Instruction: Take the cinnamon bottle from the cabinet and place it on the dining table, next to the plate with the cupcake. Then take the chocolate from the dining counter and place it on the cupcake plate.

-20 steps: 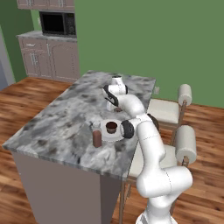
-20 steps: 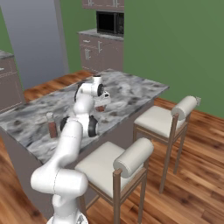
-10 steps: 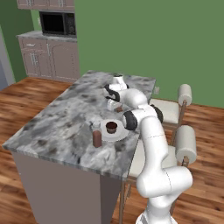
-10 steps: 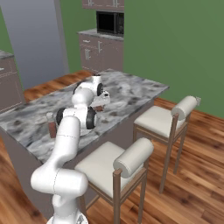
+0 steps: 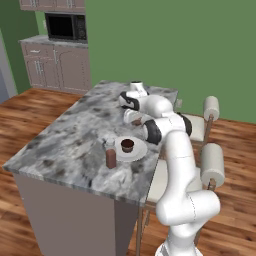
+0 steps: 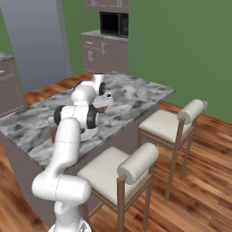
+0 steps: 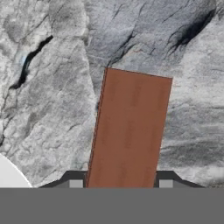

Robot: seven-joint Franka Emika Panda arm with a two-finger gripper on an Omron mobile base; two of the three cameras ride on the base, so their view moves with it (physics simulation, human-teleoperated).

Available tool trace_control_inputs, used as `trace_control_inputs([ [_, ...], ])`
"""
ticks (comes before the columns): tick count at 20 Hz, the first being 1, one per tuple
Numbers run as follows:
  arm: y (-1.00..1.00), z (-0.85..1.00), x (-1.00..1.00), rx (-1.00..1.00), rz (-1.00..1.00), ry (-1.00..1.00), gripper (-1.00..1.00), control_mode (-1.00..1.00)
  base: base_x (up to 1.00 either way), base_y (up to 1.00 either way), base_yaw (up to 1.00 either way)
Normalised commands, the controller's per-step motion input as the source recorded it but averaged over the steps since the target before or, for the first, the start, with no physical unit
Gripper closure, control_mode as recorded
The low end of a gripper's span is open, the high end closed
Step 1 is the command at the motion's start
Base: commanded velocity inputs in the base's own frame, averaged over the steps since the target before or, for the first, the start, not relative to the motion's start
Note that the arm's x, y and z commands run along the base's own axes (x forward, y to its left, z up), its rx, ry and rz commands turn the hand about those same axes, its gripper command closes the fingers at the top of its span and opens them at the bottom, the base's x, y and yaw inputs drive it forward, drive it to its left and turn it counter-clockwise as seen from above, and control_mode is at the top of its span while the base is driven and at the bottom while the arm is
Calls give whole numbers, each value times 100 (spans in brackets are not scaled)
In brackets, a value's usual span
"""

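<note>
In the left base view the bottle (image 5: 110,156) is standing on the table (image 5: 65,145), just beside the plate (image 5: 138,151) at its nine o'clock, with the cupcake (image 5: 127,145) sitting on the plate; that half of the task looks done. At about one o'clock from the plate the gripper (image 5: 135,120) is rising off the stone with the chocolate, and compared with a second ago the arm's elbow is riding higher and farther from the plate while the hand is rising. In the right base view the gripper (image 6: 102,105) is held above the table, the arm hiding the plate; a dark sliver of chocolate (image 6: 100,109) is showing under it. In the hand view the chocolate (image 7: 129,127) is held above the marble, running from six toward twelve o'clock, its near end sitting between the two finger tips (image 7: 75,183), which are flanking it closely at both sides; a white arc of plate (image 7: 8,177) is peeking in at eight o'clock. The jaws have been narrowing over the last second and now look closed on the bar, which is already lifted. Next, I judge, comes a short carry to the plate.
</note>
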Motion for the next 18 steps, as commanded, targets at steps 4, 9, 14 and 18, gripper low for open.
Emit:
trace_control_inputs([
  [4,0,2,-54,0,-1,0,100,-100,0,0,0],
  [9,0,0,-61,0,-5,0,100,-100,0,0,0],
  [14,0,-1,-60,0,-5,-4,100,-100,0,0,0],
  [18,0,2,-51,2,-6,-3,100,-100,0,0,0],
])
